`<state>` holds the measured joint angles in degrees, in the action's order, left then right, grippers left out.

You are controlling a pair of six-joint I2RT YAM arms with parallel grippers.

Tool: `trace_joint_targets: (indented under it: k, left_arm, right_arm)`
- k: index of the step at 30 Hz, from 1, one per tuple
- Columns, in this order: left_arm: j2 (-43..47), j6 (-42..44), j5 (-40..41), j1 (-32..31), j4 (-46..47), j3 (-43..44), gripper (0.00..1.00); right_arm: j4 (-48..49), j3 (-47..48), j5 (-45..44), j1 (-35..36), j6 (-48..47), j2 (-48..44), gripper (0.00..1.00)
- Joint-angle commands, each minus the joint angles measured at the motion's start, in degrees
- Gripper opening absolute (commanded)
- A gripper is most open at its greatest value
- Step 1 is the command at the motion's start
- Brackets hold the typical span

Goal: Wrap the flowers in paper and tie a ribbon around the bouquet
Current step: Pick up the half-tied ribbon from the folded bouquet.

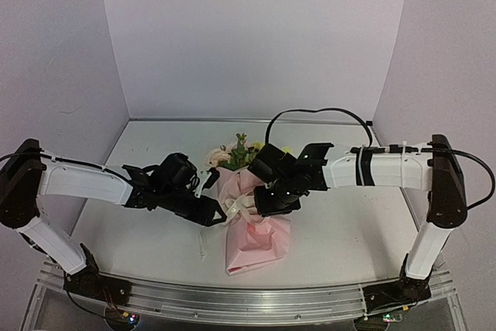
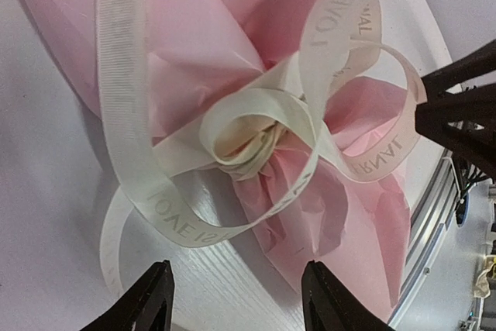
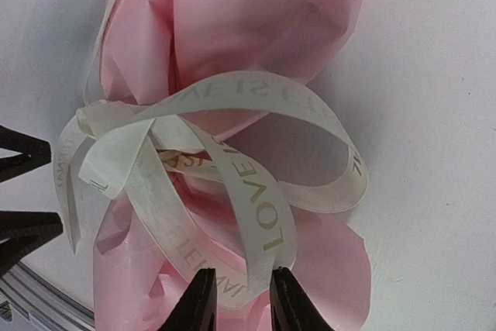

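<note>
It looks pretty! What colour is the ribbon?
The ribbon is cream with pale printed letters, clearest in the right wrist view.

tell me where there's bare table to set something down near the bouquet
Bare table right of the bouquet, between right arm and front rail; also near-left, between left arm and rail, and the far strip behind the flowers. Crowded at the ribbon knot, where left end effector and right end effector meet.

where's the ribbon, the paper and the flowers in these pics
ribbon point(image 2: 248, 143), left wrist view, on the knot at its middle
paper point(image 3: 256, 13), right wrist view, on the smooth upper fold
flowers point(image 1: 236, 153), top view, on the blooms and leaves at the far end
</note>
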<state>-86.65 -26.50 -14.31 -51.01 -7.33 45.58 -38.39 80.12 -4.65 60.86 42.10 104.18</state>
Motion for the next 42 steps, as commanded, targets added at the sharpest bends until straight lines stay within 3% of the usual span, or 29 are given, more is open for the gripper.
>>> trace_joint_targets:
  k: [1,3,13,18,20,23,28,33,36,42]
  left_arm:
    - [-1.0,3.4,2.1,-0.7,4.4,0.9,0.58]
    - [-2.2,4.0,2.9,-1.0,4.5,1.6,0.56]
    - [-5.7,5.9,4.5,-1.6,5.9,3.6,0.55]
    - [-7.3,6.8,3.7,-1.8,6.2,5.1,0.53]
    - [-7.8,7.0,3.5,-1.7,6.1,5.6,0.51]
    - [-8.6,7.1,2.9,-1.8,6.1,6.0,0.45]
    - [-9.1,7.2,2.7,-1.8,5.5,6.4,0.36]
    - [-6.9,6.9,2.2,-1.9,3.0,7.6,0.16]
    - [-4.8,7.0,2.0,-1.9,-0.1,9.6,0.1]
    - [-2.9,6.0,-0.5,-1.9,-8.2,15.4,0.01]
  right_arm:
    - [1.2,0.2,-1.5,-0.6,1.0,-0.6,0.1]
    - [1.1,0.5,-1.7,-0.7,1.0,-1.0,0.0]
    - [0.5,1.4,-2.2,-0.8,0.5,-2.4,0.01]
    - [-0.3,0.2,-3.2,-0.8,1.5,-2.2,0.37]
    - [-0.3,-0.8,-3.4,-0.8,2.0,-2.4,0.43]
    - [-0.3,-0.8,-2.7,-0.8,2.4,-1.8,0.44]
    - [-0.3,-0.7,-1.9,-0.8,3.1,-0.2,0.38]
    - [-0.3,-0.3,-2.3,-0.8,2.7,-0.1,0.13]
    - [-0.4,0.9,-2.4,-0.8,2.2,0.1,0.0]
    - [-1.0,2.9,-3.3,-0.9,1.6,-0.8,0.0]
